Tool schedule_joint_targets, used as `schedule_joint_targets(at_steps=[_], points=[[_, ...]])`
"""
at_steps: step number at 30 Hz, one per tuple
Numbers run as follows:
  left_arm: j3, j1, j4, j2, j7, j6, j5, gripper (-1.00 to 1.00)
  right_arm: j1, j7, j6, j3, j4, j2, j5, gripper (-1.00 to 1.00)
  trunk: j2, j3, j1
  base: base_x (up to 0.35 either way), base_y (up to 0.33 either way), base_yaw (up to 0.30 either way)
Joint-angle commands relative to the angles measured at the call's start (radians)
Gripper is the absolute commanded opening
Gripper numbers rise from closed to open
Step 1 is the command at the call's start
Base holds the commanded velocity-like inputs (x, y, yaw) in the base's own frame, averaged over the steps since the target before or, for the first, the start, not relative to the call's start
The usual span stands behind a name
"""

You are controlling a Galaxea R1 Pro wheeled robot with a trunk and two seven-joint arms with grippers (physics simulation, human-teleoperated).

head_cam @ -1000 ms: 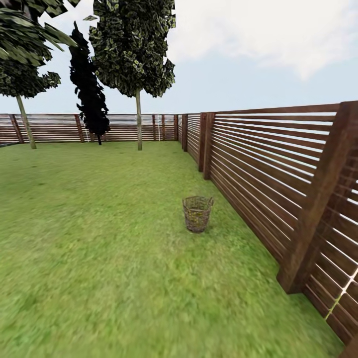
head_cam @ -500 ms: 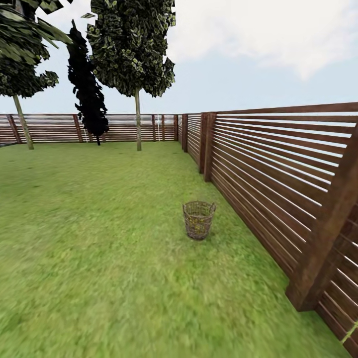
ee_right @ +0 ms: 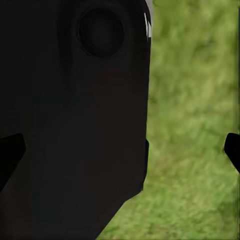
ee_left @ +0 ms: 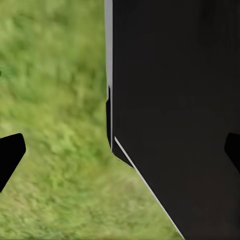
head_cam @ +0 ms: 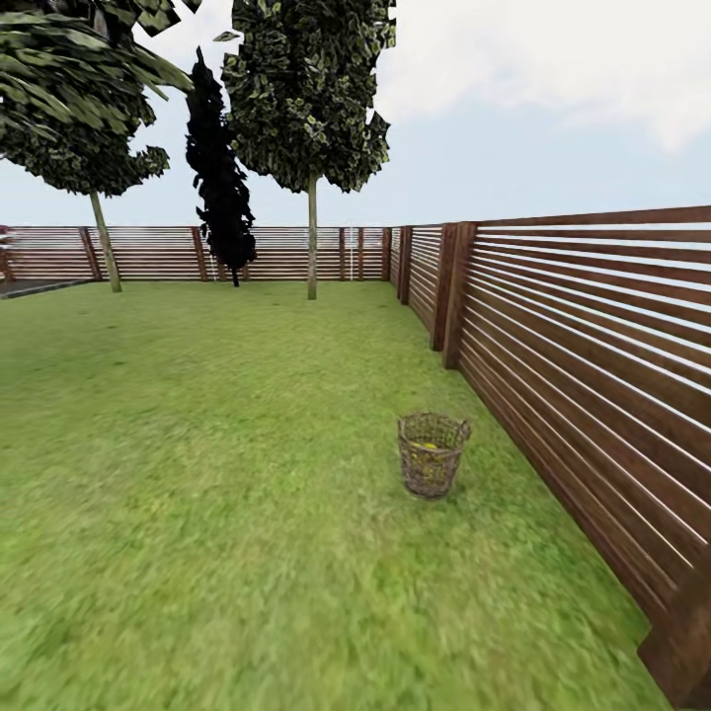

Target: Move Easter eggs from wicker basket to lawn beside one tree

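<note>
Wicker basket [head_cam: 433, 454] stands on lawn [head_cam: 197, 444]; both arms' fingers [ee_left: 10, 155] spread wide, empty.

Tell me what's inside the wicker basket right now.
In the head view the wicker basket stands upright on the lawn beside the fence. A yellow patch shows inside through the open top; how many eggs there are is hidden by the weave.

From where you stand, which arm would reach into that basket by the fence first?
Probably the right. The wicker basket sits right of centre in the head view, close to the wooden fence, so that side is nearer. It's still some way ahead on the lawn, so the robot must drive closer first.
</note>
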Motion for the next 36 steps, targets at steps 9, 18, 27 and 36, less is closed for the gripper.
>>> schedule_joint_targets(at_steps=[9, 18, 27, 36], points=[[0.001, 0.000, 0.001, 0.000, 0.001, 0.000, 0.001, 1.00, 0.000, -0.001, 0.000, 0.000, 0.000, 0.000, 0.001, 1.00, 0.000, 0.000, 0.001, 0.345, 0.000, 0.208], [0.001, 0.000, 0.000, 0.000, 0.001, 0.000, 0.001, 1.00, 0.000, -0.001, 0.000, 0.000, 0.000, 0.000, 0.002, 1.00, 0.000, 0.000, 0.001, 0.345, 0.000, 0.013], [0.000, 0.000, 0.001, 0.000, -0.001, -0.002, 0.000, 1.00, 0.000, -0.001, 0.001, -0.003, 0.000, 0.000, 0.000, 1.00, 0.000, 0.000, 0.001, 0.344, 0.000, 0.000], [-0.002, 0.000, 0.005, -0.010, -0.002, -0.001, -0.004, 1.00, 0.000, -0.004, 0.001, -0.012, -0.027, -0.020, -0.019, 1.00, 0.000, 0.000, 0.001, 0.090, 0.000, 0.000]])
